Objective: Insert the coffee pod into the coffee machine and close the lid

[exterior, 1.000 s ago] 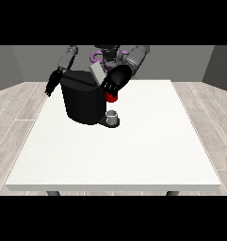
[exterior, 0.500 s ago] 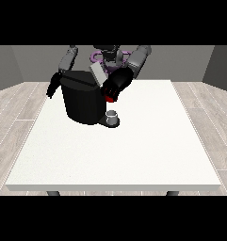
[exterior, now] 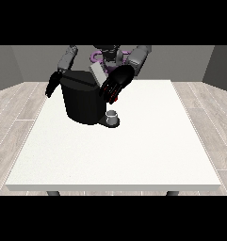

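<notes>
So the black coffee machine [exterior: 85,102] is sitting toward the far left part of the white tabletop [exterior: 133,150], close to the robot, and its grey lid [exterior: 98,74] is tipped up at an angle, so it's open. Down at the machine's front base there's a small grey cup [exterior: 112,116] on the drip stand. The hand at the view's right [exterior: 116,84] is reaching in over the machine's upper right corner, just beside the raised lid, with its fingers curled down, and there's a bit of red peeking out at the lower edge of it, which looks like the machine's pod [exterior: 114,99] holder. The pod holder sits above the cup and right next to the machine's front face. The hand at the view's left [exterior: 52,84] hangs off the machine's left side, near the table's far left edge; it's dark and small there, so I can't tell how its fingers are.
</notes>
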You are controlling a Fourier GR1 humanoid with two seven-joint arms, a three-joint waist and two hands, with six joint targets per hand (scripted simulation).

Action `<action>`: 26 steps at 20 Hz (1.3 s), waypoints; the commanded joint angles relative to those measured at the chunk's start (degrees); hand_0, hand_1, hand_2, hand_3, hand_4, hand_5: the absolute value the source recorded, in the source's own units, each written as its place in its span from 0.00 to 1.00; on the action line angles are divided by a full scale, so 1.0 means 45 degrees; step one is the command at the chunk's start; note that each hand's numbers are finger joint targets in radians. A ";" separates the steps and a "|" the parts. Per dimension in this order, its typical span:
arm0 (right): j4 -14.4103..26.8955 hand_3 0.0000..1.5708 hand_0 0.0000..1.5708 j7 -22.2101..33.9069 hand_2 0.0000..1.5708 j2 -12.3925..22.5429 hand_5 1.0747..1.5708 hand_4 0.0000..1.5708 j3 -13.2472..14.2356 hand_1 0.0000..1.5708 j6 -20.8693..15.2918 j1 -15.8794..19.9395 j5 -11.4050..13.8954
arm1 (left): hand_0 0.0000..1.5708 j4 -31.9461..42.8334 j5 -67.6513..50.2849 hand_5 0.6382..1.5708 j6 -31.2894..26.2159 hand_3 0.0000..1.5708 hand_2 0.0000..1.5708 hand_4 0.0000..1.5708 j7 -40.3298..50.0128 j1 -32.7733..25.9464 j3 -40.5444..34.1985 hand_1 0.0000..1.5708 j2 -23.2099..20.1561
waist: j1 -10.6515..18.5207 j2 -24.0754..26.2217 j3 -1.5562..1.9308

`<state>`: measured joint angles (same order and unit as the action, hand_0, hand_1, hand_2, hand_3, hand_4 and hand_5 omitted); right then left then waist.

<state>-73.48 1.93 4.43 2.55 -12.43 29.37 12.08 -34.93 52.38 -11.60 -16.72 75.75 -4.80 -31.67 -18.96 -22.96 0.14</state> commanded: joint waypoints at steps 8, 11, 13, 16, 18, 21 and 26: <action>0.1510 0.00 0.00 -0.0943 0.00 0.0386 1.00 0.00 0.1095 0.00 0.0169 -0.1259 -0.0719 | 0.00 -0.0340 -0.0213 1.00 0.0006 0.03 0.00 0.00 0.0734 -0.1860 0.0150 0.00 0.1775 | 0.1692 0.2025 -0.0024; 0.1898 0.00 0.00 -0.0726 0.00 0.0336 1.00 0.00 0.1148 0.00 0.0379 -0.2220 -0.0883 | 0.00 -0.0547 -0.0314 1.00 -0.0698 0.00 0.05 0.00 0.0309 -0.2792 0.0457 0.00 0.2065 | 0.2422 0.3518 -0.0025; 0.2095 0.00 0.00 -0.1107 0.00 0.0291 1.00 0.00 0.1182 0.00 0.0274 -0.2715 -0.0836 | 0.00 -0.0671 -0.1145 1.00 -0.0511 0.00 0.18 0.00 0.0577 -0.3089 -0.0277 0.00 0.2659 | 0.2711 0.3944 -0.0026; 0.2020 0.00 0.00 -0.1005 0.00 0.0327 1.00 0.00 0.1258 0.00 0.0403 -0.3464 -0.0959 | 0.00 -0.0601 -0.3645 1.00 -0.0226 0.00 0.00 0.13 -0.0408 -0.4478 -0.2174 0.00 0.4256 | 0.3540 0.5007 -0.0070; 0.1974 0.00 0.00 -0.1000 0.00 -0.0260 1.00 0.00 0.1125 0.00 -0.0162 -0.4178 -0.0816 | 0.00 -0.0438 -0.4519 1.00 -0.0569 0.00 0.00 0.27 -0.0986 -0.5547 -0.2718 0.00 0.4768 | 0.3995 0.5762 -0.0081; 0.2071 0.00 0.00 -0.1316 0.00 0.0097 1.00 0.00 0.1294 0.00 -0.0028 -0.4719 -0.0805 | 0.00 -0.0137 -0.6260 1.00 -0.0883 0.00 0.00 0.00 -0.0712 -0.6437 -0.4209 0.00 0.5670 | 0.4618 0.6607 -0.0070; 0.1291 0.00 0.00 -0.0937 0.00 0.0121 1.00 0.00 0.1230 0.00 0.0680 -0.4641 -0.1346 | 0.00 0.0071 -0.6326 1.00 -0.0957 0.00 0.00 0.27 -0.0993 -0.8954 -0.3811 0.00 0.6978 | 0.5341 0.8622 -0.0039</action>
<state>-65.79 -2.59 5.04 8.12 -10.59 8.73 7.19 -35.48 26.41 -14.73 -20.26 42.54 -21.04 -4.10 1.98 10.10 -0.06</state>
